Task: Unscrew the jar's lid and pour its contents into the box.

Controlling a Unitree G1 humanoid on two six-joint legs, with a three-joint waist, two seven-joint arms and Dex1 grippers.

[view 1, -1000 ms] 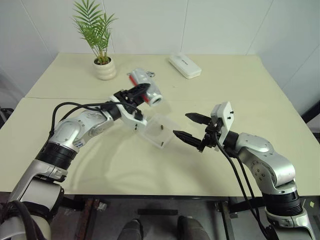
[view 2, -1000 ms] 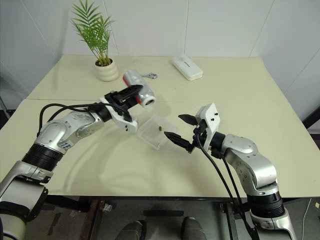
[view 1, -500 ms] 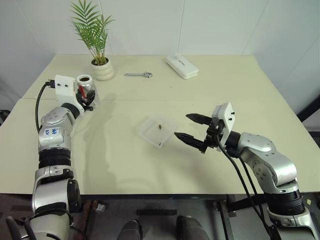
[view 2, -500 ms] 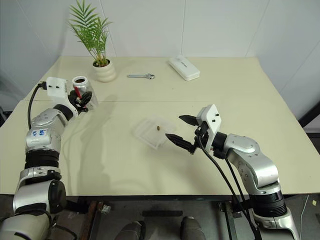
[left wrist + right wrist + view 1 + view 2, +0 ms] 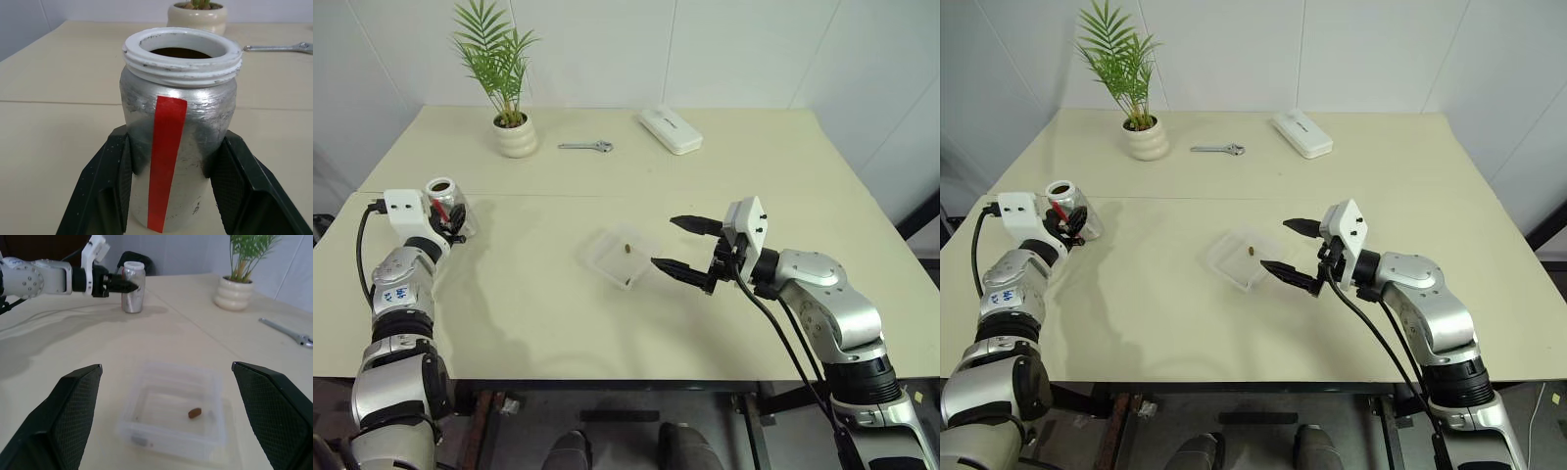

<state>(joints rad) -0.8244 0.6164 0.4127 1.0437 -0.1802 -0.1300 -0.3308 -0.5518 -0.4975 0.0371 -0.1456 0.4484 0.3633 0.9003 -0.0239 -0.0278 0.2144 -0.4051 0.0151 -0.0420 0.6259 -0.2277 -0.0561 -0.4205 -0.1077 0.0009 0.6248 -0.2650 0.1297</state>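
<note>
Silvery jar (image 5: 178,142), lidless and upright, sits clamped in the left tool (image 5: 450,220); right tool (image 5: 686,247) gapes empty beside the box (image 5: 173,409), which holds two brown bits (image 5: 194,413). Pouring looks done.

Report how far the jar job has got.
Done, it seems: the jar stands upright and lidless, and two brown bits lie in the box. In hand: the left tool grips the jar at the table's left edge. Left: releasing it; the right tool is open by the box.
</note>
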